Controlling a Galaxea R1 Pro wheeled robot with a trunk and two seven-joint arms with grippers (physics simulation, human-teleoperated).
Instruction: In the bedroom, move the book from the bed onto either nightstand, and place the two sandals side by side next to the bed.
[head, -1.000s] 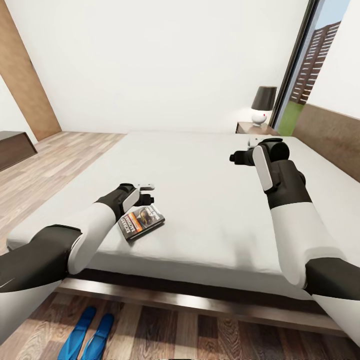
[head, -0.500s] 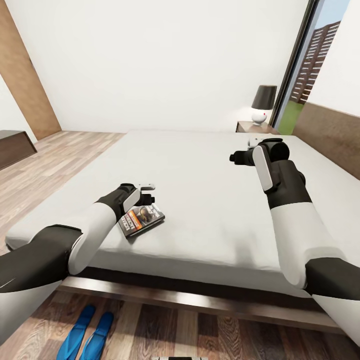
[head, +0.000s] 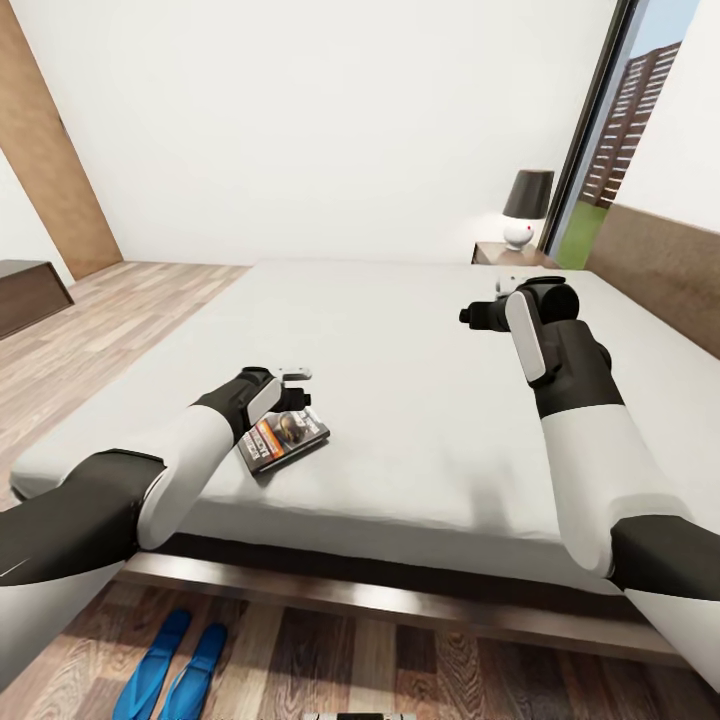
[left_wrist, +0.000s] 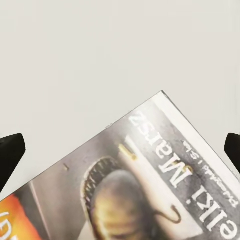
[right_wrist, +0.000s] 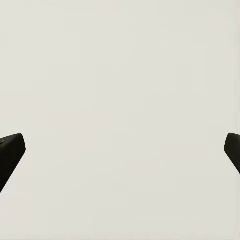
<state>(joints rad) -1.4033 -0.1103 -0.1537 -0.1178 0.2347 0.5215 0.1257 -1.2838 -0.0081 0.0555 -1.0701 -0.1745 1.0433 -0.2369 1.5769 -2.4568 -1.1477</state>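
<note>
Our left gripper (left_wrist: 120, 150), jaws spread wide, hovers over the book (head: 284, 439) on the bed (head: 420, 400); we read "Marsz" on its cover.

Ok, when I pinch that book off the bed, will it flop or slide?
The book looks thin and lies flat on the soft bed, so the fingertips may dig into the mattress. Being a thin paperback, it will probably bend if held by one corner. Its cover looks glossy, so it could slip.

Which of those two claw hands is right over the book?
The left gripper, spread open above the book near the bed's edge; the right gripper hovers over bare mattress.
</note>
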